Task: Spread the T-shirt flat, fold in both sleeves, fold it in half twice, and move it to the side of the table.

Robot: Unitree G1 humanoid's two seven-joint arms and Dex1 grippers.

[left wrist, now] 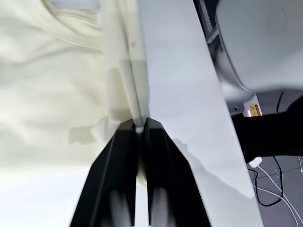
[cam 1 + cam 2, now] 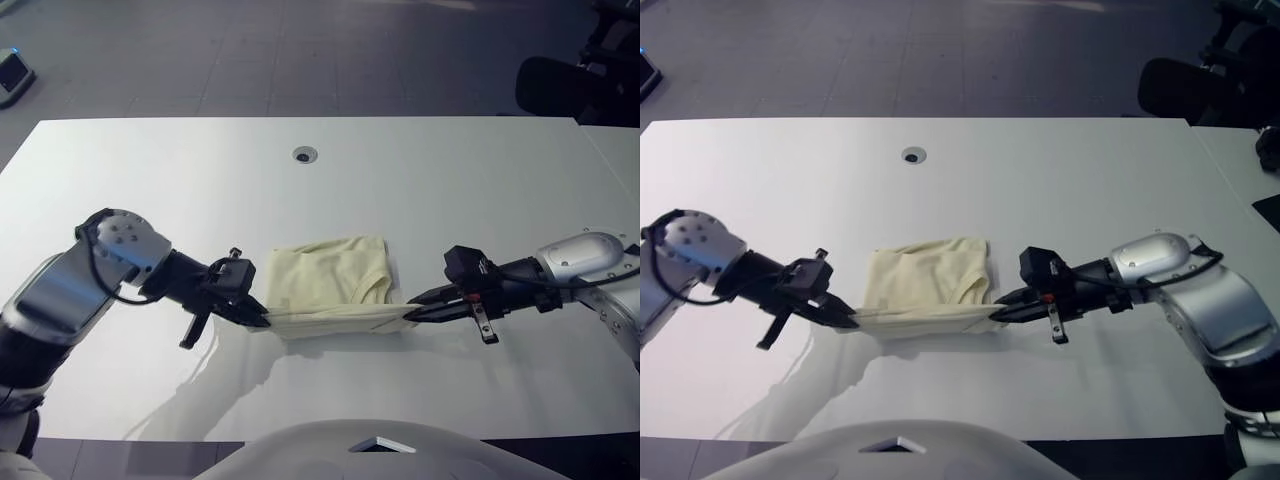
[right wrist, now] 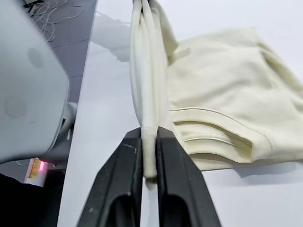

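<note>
T-shirt [image 2: 330, 270] x1 in jaws x2

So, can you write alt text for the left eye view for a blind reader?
Two robot arms hold the near edge of a folded pale yellow T-shirt taut between them, the left end effector and right end effector each shut on one end. The rest lies on a white table.

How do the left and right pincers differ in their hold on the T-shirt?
The left pincer clamps the T-shirt's near-left corner; the right pincer clamps the near-right one. The left pincer pinches a thin edge; the right pincer holds a thicker bunch of folds. Both are shut, with the near edge taut between them.
</note>
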